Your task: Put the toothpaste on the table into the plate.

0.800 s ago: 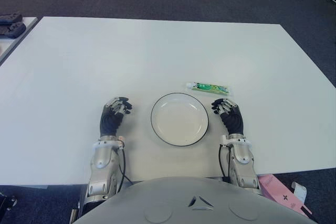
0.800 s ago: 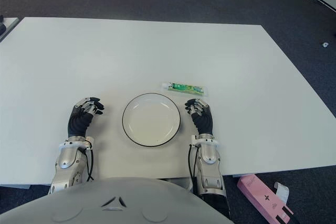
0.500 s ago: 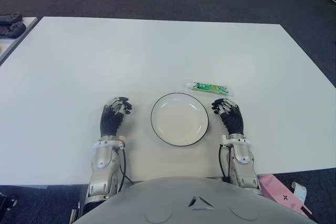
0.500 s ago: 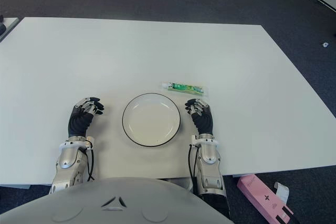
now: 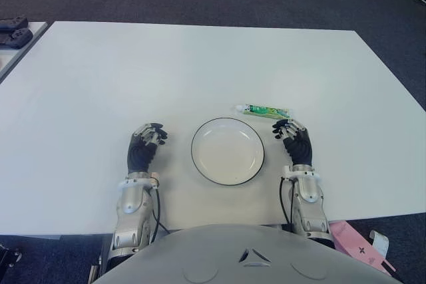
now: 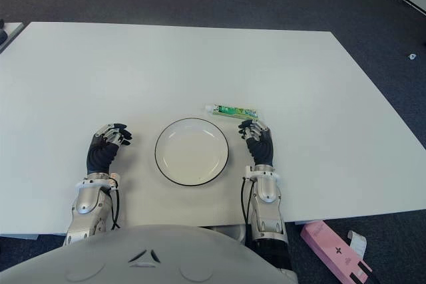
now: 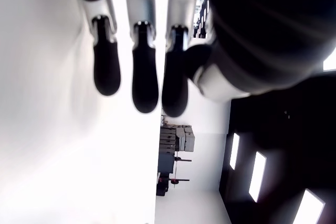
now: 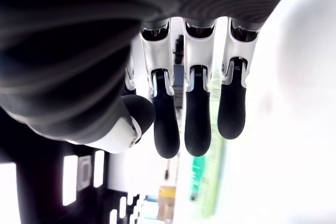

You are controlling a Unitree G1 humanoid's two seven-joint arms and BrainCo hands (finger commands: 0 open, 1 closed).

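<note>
— Where was the toothpaste?

— The toothpaste (image 5: 265,110) lay flat on the white table (image 5: 200,64), just beyond the far-right rim of the plate (image 5: 227,151), its cap end pointing left. It was not touching the plate, which held nothing.

— And the right hand?

— The right hand (image 5: 294,141) was just right of the plate, its fingertips (image 5: 285,126) close to the near side of the tube. Whether they touched it could not be told from the eye views. In the right wrist view the fingers (image 8: 198,114) hung loosely extended with the thumb beside them, nothing between them, and the green tube (image 8: 206,182) showed beyond the tips.

— The left hand?

— The left hand (image 5: 143,146) showed left of the plate, well apart from the tube. Its fingers (image 7: 144,80) were relaxed and lightly bent, grasping nothing.

— Anything else around?

— A pink box (image 5: 356,244) lay on the floor past the table's near right corner.
</note>
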